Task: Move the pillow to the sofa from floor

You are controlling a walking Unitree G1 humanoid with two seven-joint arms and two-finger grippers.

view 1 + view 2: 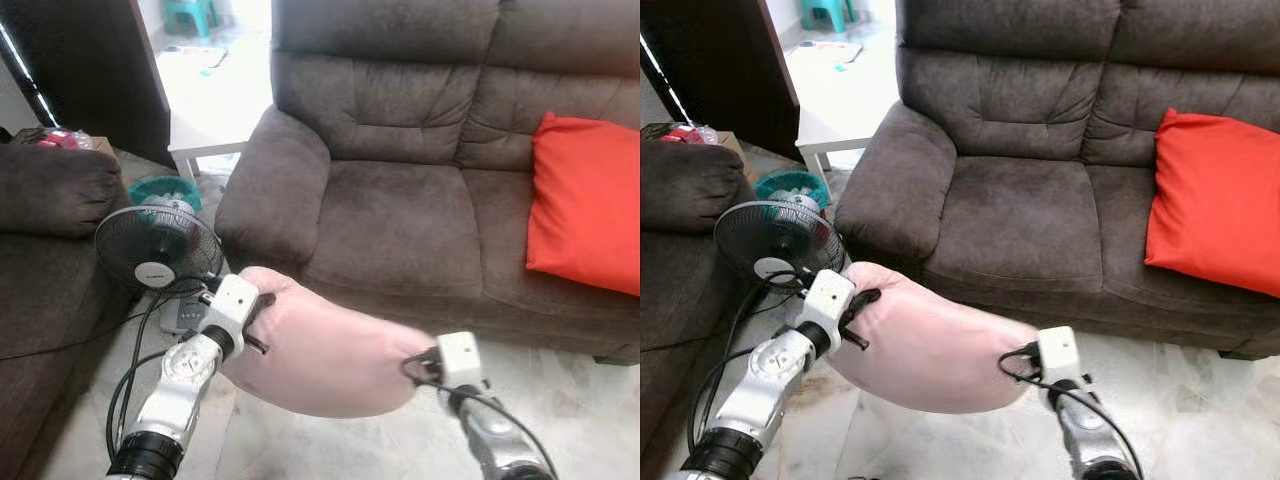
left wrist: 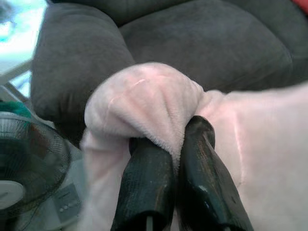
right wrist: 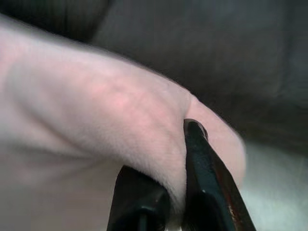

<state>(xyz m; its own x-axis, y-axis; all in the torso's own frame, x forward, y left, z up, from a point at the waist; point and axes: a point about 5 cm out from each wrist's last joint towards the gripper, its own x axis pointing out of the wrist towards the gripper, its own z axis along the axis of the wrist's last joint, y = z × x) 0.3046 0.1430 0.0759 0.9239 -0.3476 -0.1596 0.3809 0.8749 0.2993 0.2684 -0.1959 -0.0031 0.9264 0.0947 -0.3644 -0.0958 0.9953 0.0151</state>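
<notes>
Pillow (image 1: 325, 350) is hanging clear of the floor before the sofa (image 1: 395, 215) — lifted, not yet placed. The left gripper (image 1: 258, 318) and right gripper (image 1: 418, 366) are each pinching a fold, fingers nearly closed. Room is lying open on the seat beside the red cushion (image 1: 588, 205); the fan (image 1: 158, 250) is crowding the left arm.

Pale tiled floor (image 1: 570, 400); black fan (image 1: 157, 248) near second couch (image 1: 45, 200); white table (image 1: 205, 125) in daylight.

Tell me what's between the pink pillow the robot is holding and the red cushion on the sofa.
In the left eye view, only bare brown sofa seat separates the pink pillow from the red cushion.
</notes>
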